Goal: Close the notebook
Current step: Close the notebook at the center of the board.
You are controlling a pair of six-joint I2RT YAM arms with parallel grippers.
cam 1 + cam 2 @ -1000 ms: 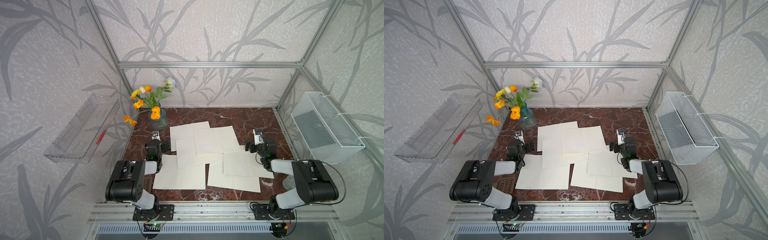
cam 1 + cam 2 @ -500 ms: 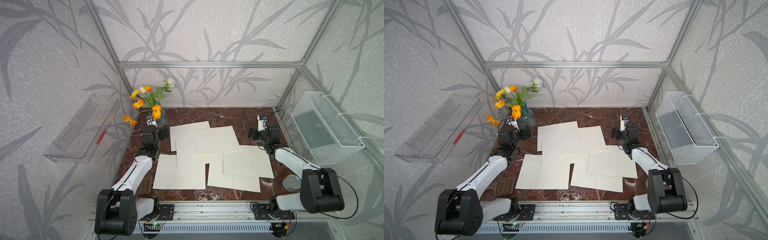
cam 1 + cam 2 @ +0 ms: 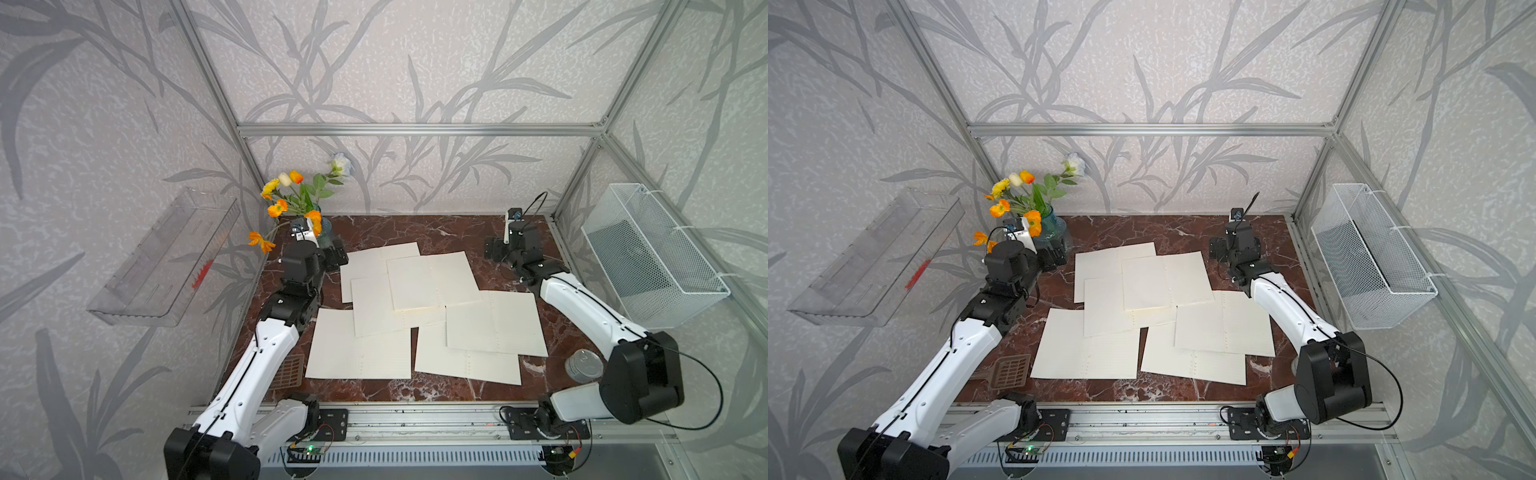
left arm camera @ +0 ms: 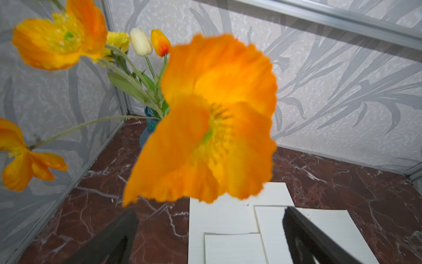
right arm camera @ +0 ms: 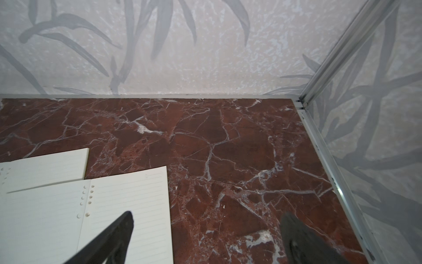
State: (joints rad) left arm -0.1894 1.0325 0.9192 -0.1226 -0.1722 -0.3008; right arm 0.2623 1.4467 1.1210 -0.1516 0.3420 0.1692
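Several open cream lined spreads with punch holes down the middle lie overlapping on the red marble table (image 3: 453, 232). The notebook (image 3: 432, 280) is the one on top in the middle, lying open and flat with a thick page edge; it shows in both top views (image 3: 1167, 282). My left gripper (image 3: 337, 257) hangs open at the back left, beside the papers' far left corner (image 4: 228, 205), holding nothing (image 4: 210, 213). My right gripper (image 3: 495, 249) is open over bare marble at the back right, just past a sheet's corner (image 5: 127, 201), and is empty (image 5: 206, 216).
A blue vase of orange flowers (image 3: 322, 224) stands right by my left gripper; one bloom (image 4: 212, 118) fills the left wrist view. A white wire basket (image 3: 648, 257) hangs on the right wall, a clear tray (image 3: 166, 257) on the left. A grey tin (image 3: 584, 363) and brown grate (image 3: 291, 370) sit near the front.
Both arms have unfolded from the front of the table and reached toward the back, carrying the grippers up beside the far papers. The papers have not moved.
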